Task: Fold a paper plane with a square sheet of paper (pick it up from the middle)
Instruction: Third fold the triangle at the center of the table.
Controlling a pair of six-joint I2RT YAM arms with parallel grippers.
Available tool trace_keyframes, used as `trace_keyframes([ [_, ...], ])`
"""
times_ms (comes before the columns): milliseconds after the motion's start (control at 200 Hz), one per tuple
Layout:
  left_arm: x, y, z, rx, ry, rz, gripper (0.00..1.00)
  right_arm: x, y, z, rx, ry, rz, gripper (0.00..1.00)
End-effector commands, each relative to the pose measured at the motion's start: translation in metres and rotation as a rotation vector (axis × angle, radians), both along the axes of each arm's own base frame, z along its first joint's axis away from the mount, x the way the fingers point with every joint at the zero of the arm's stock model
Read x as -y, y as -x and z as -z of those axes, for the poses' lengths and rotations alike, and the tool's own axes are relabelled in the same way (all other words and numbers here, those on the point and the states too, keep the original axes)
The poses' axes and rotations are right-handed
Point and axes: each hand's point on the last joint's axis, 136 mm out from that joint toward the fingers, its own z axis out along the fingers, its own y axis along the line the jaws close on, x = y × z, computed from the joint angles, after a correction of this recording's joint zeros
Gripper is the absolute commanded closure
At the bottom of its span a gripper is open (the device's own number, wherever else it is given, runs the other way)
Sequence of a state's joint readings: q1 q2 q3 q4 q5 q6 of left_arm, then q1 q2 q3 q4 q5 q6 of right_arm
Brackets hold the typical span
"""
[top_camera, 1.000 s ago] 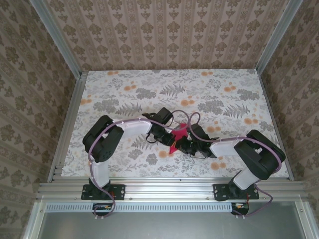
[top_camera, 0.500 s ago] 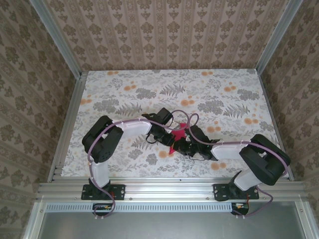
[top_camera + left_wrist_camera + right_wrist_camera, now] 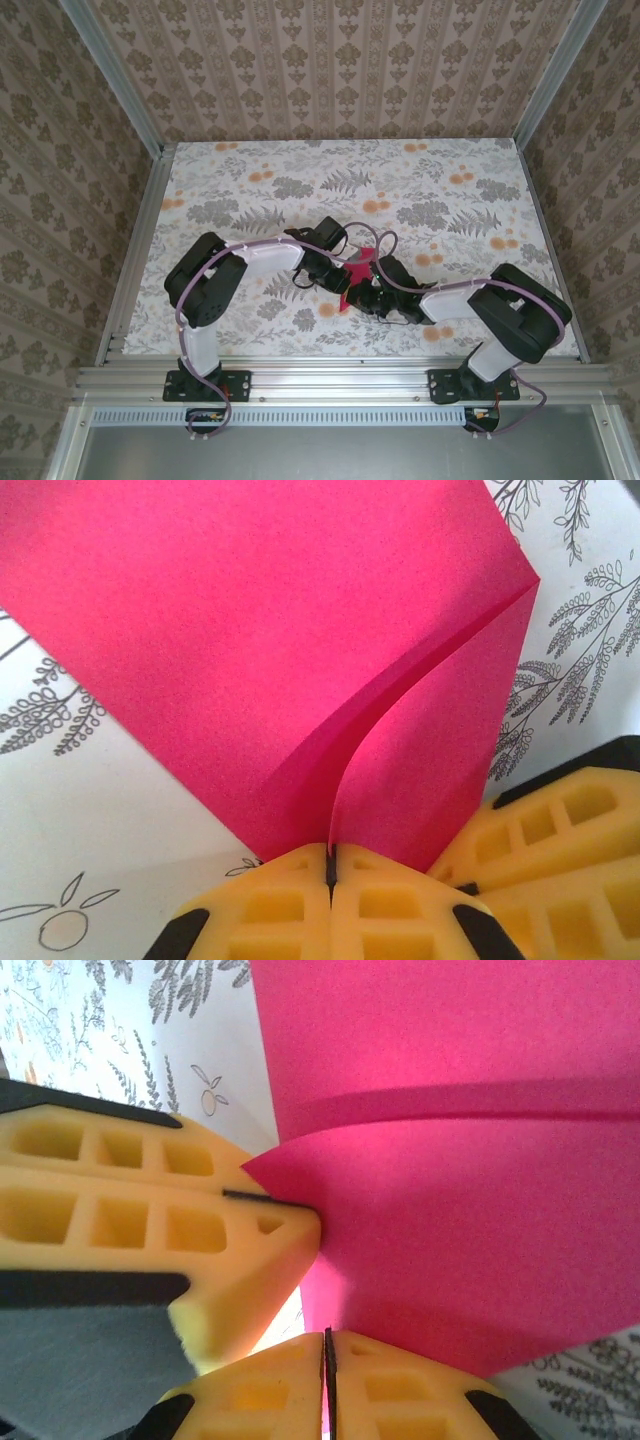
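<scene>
- Over the floral table [image 3: 450,180], near the middle of its near edge, the top view shows the magenta-red sheet of paper [image 3: 358,264] bent between the left gripper [image 3: 337,272] and the right gripper [image 3: 366,292].
- Left wrist view: the left gripper [image 3: 330,875] has its yellow fingers pressed together on the sheet of paper [image 3: 250,630], with a curved fold rising from the pinch above the table [image 3: 600,600].
- Right wrist view: the right gripper [image 3: 327,1380] is slightly open at the sheet of paper [image 3: 480,1210], and the left gripper's fingers [image 3: 150,1210] clamp a corner of it over the table [image 3: 150,1020].
</scene>
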State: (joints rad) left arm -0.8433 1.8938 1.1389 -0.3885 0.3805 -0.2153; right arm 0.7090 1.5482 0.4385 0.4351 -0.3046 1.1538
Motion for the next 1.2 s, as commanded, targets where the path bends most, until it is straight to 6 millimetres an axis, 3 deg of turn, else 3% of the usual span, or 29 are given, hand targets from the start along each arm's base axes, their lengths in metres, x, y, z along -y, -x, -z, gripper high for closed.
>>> trace_keyframes([
  [0,-0.027,0.009,0.016,-0.029,-0.114,-0.033,1.00,0.006,0.008,-0.004,0.005,0.015,0.011,0.89],
  [255,-0.026,0.008,0.014,-0.026,-0.106,-0.031,1.00,-0.005,0.012,-0.002,0.003,0.017,-0.005,0.90],
  [525,-0.028,0.009,0.017,-0.028,-0.112,-0.035,1.00,-0.002,0.016,0.023,-0.049,0.087,0.006,0.91],
  [915,-0.030,0.009,0.017,-0.025,-0.117,-0.039,1.00,0.002,0.022,-0.003,0.017,0.107,0.013,0.91],
  [1195,-0.030,0.010,0.017,-0.028,-0.114,-0.039,1.00,-0.024,0.016,-0.008,0.031,0.055,-0.013,0.91],
])
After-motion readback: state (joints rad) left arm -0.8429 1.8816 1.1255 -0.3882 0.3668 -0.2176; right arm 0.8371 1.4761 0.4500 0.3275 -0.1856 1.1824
